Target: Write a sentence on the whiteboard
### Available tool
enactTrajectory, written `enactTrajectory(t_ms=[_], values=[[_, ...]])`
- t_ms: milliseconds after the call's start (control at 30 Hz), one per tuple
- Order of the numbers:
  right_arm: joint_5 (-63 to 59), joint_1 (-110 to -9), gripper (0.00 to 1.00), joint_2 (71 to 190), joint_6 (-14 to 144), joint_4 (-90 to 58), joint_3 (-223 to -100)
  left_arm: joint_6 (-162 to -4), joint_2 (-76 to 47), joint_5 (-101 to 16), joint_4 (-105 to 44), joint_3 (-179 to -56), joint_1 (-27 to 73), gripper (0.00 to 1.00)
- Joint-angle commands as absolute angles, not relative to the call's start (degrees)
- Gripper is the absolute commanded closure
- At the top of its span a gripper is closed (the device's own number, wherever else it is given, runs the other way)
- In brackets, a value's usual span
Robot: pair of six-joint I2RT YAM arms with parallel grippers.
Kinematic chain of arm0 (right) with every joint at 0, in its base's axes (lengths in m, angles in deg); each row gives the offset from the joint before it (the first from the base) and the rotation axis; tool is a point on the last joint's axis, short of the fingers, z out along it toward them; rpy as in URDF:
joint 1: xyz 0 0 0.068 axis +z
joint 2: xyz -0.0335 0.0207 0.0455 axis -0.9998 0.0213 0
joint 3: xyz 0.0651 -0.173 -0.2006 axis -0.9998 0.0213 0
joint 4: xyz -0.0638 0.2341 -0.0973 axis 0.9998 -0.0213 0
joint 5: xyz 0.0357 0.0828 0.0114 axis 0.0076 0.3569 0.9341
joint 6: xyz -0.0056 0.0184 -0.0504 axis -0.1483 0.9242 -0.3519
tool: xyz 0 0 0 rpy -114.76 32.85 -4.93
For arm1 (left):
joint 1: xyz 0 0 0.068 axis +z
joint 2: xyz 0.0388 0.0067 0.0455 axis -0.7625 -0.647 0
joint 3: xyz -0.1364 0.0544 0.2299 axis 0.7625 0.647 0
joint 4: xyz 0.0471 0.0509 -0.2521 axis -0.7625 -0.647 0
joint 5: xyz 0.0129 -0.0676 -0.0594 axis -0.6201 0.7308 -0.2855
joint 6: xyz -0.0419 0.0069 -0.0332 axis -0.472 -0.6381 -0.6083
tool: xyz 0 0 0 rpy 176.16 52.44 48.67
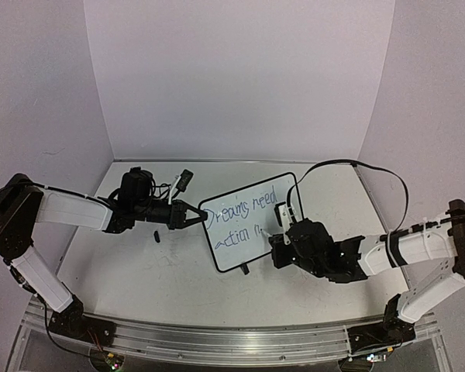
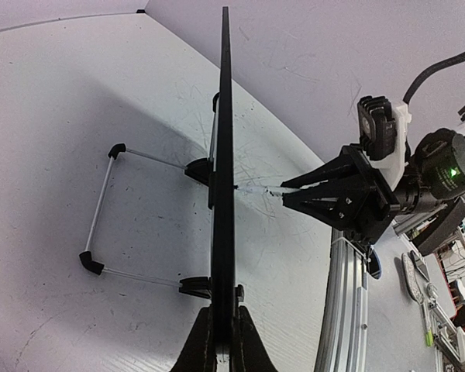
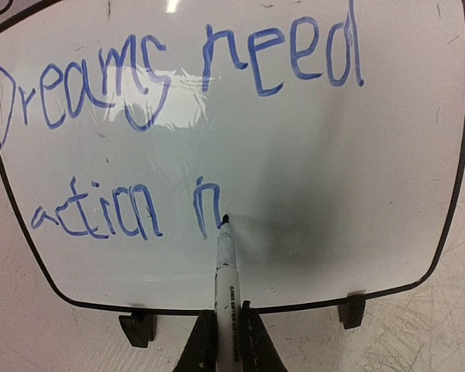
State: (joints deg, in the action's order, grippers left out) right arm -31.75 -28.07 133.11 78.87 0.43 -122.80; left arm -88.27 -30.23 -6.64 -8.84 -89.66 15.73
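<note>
The whiteboard (image 1: 252,203) stands upright mid-table, its face toward the right arm. The sentence (image 3: 178,70) reads "Dreams need" over "action n" in blue. My right gripper (image 3: 226,345) is shut on a white marker (image 3: 225,267), whose tip touches the board at the foot of the last "n". In the left wrist view the board (image 2: 224,139) is edge-on, and my left gripper (image 2: 223,345) is shut on its black frame. From that side the right gripper (image 2: 291,191) and the marker (image 2: 256,188) meet the board's face.
A wire stand (image 2: 101,209) props the board from behind, and two black feet (image 3: 137,327) rest on the scuffed tabletop. A small dark cap (image 1: 156,235) lies left of the board. An aluminium rail (image 1: 232,341) runs along the near edge.
</note>
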Motion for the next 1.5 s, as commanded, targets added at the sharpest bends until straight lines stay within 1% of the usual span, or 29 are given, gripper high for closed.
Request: enactTrajectory(t_ms=[0,667,1133,1467], values=[[-32.7,-29.2,1.00,130.9,78.4,0.8,-124.2,-85.9,-28.9,-7.1,-11.1,-90.3,15.7,1.00],[-32.0,-29.6,1.00,134.9,76.9,2.8,-126.0,-85.7,-28.9,-6.9,-11.2,-90.4,15.8,1.00],[-30.5,-29.6,1.00,133.0,79.3,1.9,-121.3,-85.7,-29.1,-6.8,-11.3,-90.8,15.7,1.00],[-34.4,-30.4,1.00,131.8,78.7,2.1,-122.7,-85.8,-29.3,-6.7,-11.5,-90.9,15.8,1.00]])
